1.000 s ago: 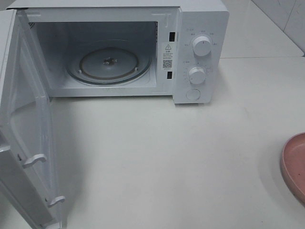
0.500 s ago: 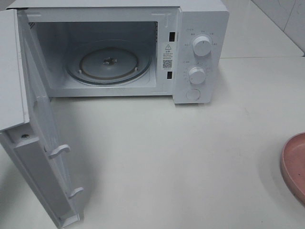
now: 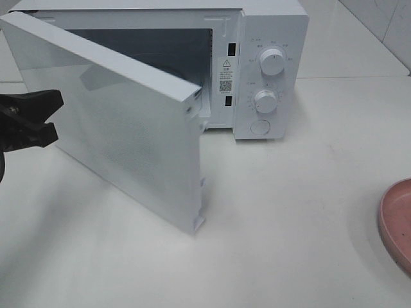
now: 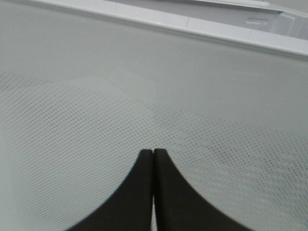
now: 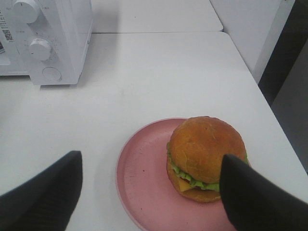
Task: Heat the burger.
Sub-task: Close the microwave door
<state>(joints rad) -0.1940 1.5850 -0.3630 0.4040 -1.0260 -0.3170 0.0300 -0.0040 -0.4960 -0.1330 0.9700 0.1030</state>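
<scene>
The burger [image 5: 206, 156], with its golden-brown bun, green lettuce and yellow cheese, sits on a pink plate [image 5: 144, 183] in the right wrist view. My right gripper [image 5: 149, 161] hovers over the plate, open, one finger on each side and nothing between them. In the high view only the plate's rim [image 3: 395, 224] shows at the right edge; the burger is out of that view. The white microwave [image 3: 270, 38] stands at the back, its door [image 3: 128, 128] swung about halfway. My left gripper [image 3: 56, 119] is shut and empty, its tips [image 4: 153, 153] right at the door's meshed outer face [image 4: 144, 72].
The microwave's two knobs [image 3: 272, 62] and round button face the table's front. The half-swung door hides part of the cavity and juts out over the table on the left. White tabletop lies between the microwave [image 5: 57, 43] and the plate. The table's right edge runs near the plate.
The microwave door has swung from wide open to about halfway shut, hiding the turntable. My left gripper has come into view at the left, at the door's outer face.
</scene>
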